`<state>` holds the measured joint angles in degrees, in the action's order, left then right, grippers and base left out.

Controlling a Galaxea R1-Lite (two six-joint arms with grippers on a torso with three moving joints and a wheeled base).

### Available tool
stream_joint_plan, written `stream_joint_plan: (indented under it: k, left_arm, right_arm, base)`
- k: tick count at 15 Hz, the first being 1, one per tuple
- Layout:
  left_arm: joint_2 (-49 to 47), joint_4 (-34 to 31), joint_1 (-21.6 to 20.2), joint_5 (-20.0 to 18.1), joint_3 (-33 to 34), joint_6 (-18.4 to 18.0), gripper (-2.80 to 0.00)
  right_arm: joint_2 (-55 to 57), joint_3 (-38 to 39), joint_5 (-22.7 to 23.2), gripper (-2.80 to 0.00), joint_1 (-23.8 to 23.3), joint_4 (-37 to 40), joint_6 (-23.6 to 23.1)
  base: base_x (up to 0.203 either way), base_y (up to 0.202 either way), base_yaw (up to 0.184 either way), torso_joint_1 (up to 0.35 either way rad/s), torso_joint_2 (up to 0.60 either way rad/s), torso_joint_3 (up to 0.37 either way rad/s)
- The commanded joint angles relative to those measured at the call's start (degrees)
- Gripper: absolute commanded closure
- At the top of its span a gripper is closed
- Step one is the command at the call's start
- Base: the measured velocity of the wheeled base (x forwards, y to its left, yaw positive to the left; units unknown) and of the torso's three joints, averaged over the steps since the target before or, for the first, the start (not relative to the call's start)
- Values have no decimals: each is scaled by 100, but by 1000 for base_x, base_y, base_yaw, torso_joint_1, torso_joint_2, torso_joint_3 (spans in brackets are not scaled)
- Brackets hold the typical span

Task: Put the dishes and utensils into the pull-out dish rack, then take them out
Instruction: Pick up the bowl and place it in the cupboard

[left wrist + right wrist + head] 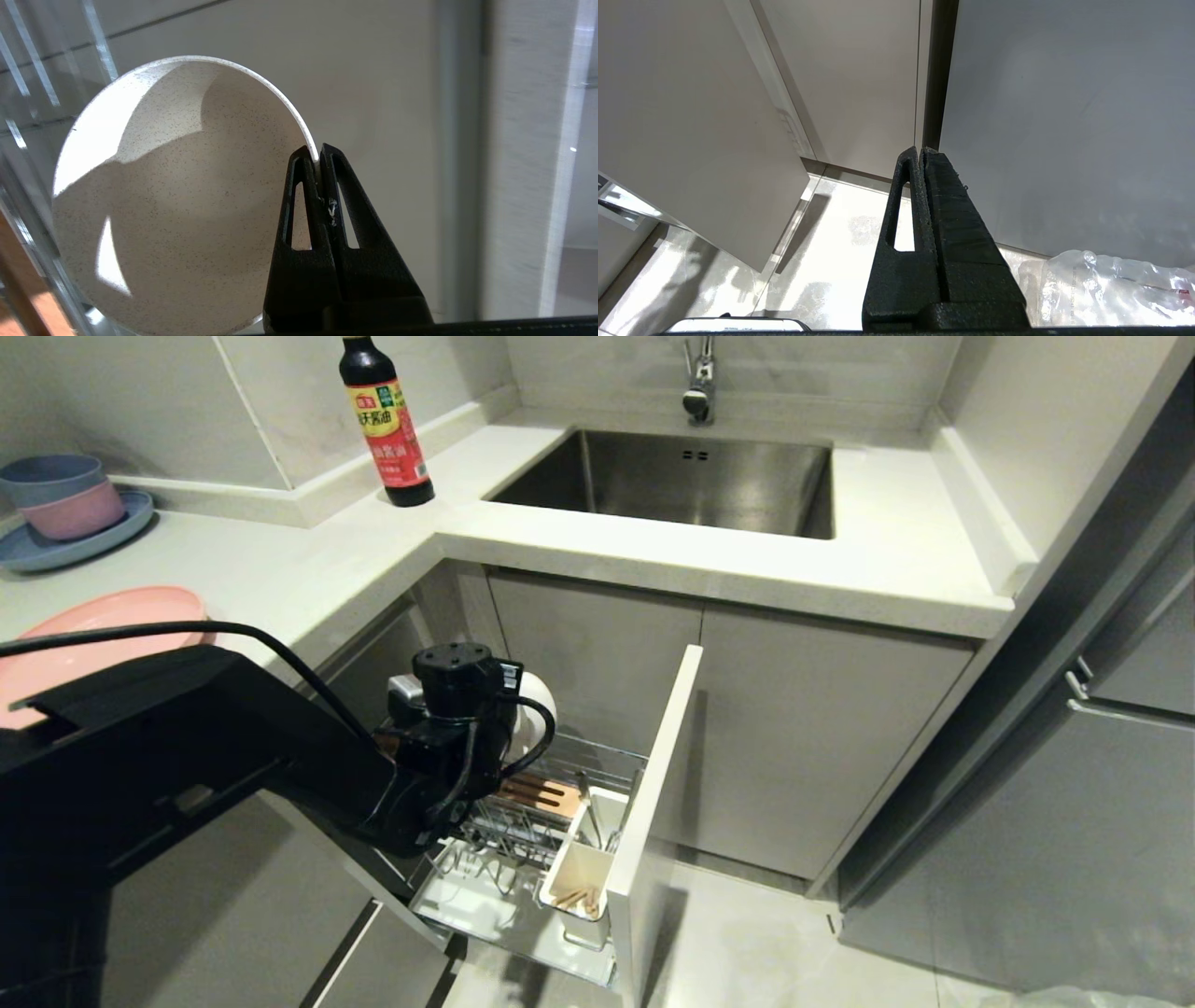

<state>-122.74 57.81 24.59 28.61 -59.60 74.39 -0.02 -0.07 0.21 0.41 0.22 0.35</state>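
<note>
Blue plate and stacked bowls (56, 513): at the far left of the counter (308, 560), against the wall.
Pink plate (93, 635): flat on the counter near its front edge, partly behind the left arm.
Left end effector (317, 161): clenched on the rim of the cream bowl (177, 200), which stands on edge above the pull-out dish rack (551, 812); the wrist hides most of the bowl from the head camera.
Soy sauce bottle (385, 420): upright on the counter, just left of the sink (672, 481).
Dish rack: drawn out of the cabinet under the left counter, wooden slotted strip (537, 793) toward the back.
Utensil cup (583, 863): white, at the rack's front beside the cabinet front; chopsticks (577, 899) show inside it.
Right end effector (920, 154): fingers pressed together, empty, low above the floor (822, 261) facing cabinet doors.
</note>
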Motion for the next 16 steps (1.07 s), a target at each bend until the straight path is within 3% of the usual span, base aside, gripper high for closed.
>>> stream_joint_plan:
  k: [1,16]
  left_arm:
    - [-244,35,-16,13,-61,41,0]
    - [-728,354,-218,-31,-346,401,0]
  right_arm:
    - [1,-1,-1,0,2,-2,0]
    - [2,4,5,0,2,2,0]
  base:
    - [0,0,0,0,0,0]
    - [0,0,0,0,0,0]
